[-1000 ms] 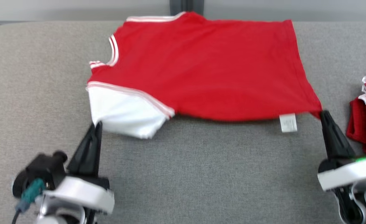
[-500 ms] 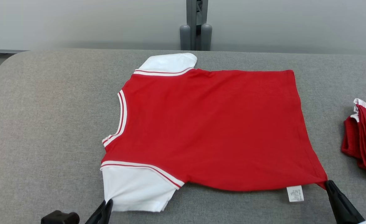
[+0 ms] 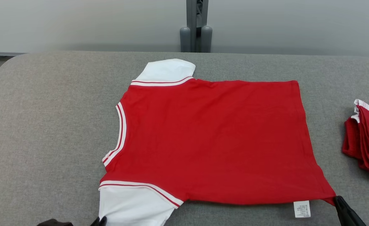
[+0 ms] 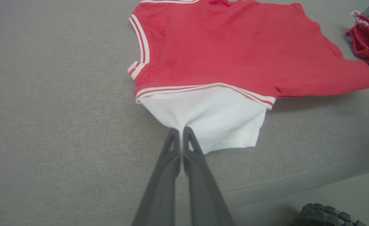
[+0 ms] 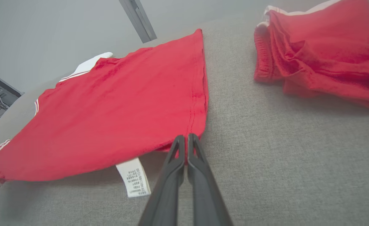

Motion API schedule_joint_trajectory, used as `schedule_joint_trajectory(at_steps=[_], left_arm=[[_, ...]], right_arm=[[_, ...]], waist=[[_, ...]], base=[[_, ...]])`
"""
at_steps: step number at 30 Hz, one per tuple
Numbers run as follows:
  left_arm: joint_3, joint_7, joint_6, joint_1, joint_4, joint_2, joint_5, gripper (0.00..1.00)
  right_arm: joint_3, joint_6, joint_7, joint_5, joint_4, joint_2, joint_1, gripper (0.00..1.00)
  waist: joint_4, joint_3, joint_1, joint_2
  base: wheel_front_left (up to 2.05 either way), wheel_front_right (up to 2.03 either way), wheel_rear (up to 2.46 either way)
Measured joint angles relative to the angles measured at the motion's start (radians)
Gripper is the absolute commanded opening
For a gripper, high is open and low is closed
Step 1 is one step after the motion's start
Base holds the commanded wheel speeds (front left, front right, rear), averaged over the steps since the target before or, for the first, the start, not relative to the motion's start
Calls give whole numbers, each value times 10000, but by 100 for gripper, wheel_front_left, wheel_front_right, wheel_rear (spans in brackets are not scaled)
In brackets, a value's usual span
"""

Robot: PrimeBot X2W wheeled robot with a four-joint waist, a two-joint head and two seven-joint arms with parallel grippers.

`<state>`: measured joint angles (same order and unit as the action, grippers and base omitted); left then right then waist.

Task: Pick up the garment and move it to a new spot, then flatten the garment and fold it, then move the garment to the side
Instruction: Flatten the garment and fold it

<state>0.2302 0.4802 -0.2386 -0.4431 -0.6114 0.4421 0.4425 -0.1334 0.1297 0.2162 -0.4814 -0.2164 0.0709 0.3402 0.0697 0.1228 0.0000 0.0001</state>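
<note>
surface: grey woven fabric tabletop [image 3: 46,125] with a rounded corner, plain grey wall behind
left gripper [image 4: 180,130]: at the near edge, fingers pressed together on the hem of the near white sleeve [image 4: 209,116], cloth puckered at the tips
right gripper [image 5: 186,136]: near edge, right side, fingers clamped on the near hem corner of the shirt (corner pulled to a point)
care tag: small white printed label [image 3: 301,209] hanging from the near side seam, just beside the right gripper
garment: red short-sleeved T-shirt with white sleeves and striped trim [image 3: 209,141], spread out mid-table, neckline toward the robot's left, hem toward its right; near edge raised a little between the two grips with shadow under it, the rest lying flat
far sleeve: white [image 3: 167,70], flat on the table at the shirt's far side
other cloth: crumpled red garment with white trim [image 3: 366,141], at the right edge, apart from the shirt
background: grey metal post [image 3: 196,28] behind the far table edge
</note>
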Motion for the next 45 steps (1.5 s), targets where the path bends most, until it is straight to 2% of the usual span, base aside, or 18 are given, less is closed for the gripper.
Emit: schedule_joint_trajectory(at_steps=[8,16,27,36,37,38,39,40,45], left_arm=[[-86,-142,368,1287,491,100,59,0],[-6,-376,918,3208,1645,-29,144,0],[-56,-1024,1223,5238,3430,-431,219,0],[17,-1697,1423,6063,4803,-752,274,0],[8,-1841,1452,6146,4874,-761,259,6],[4,-1916,1499,6207,4949,-775,261,30],[2,-2033,1498,6234,5005,-819,261,57],[17,-2113,1503,6254,5070,-844,261,100],[-96,-2698,1390,6278,5285,-1043,236,100]], right_arm=[[205,0,307,127,-25,-67,-904,0],[263,0,535,236,336,240,-2250,0],[639,0,282,29,1438,397,-3526,0],[1076,0,-33,-104,2161,596,-4210,0],[1085,0,-88,-107,2224,614,-4247,20],[1097,0,-186,-119,2261,616,-4271,48],[1095,0,-259,-132,2289,616,-4297,100],[1103,0,-339,-171,2309,614,-4305,100],[855,0,-1141,-238,2021,529,-4012,100]], waist=[[-103,430,0,0],[-258,1065,0,0],[-558,1801,0,-1],[-703,2286,0,0],[-698,2312,0,0],[-688,2326,0,0],[-674,2338,0,0],[-658,2339,0,0],[-573,2191,0,0]], base=[[0,0,0],[0,0,0],[0,0,0],[0,0,0],[0,0,0],[0,0,0],[0,0,0],[0,0,0],[0,0,0]])
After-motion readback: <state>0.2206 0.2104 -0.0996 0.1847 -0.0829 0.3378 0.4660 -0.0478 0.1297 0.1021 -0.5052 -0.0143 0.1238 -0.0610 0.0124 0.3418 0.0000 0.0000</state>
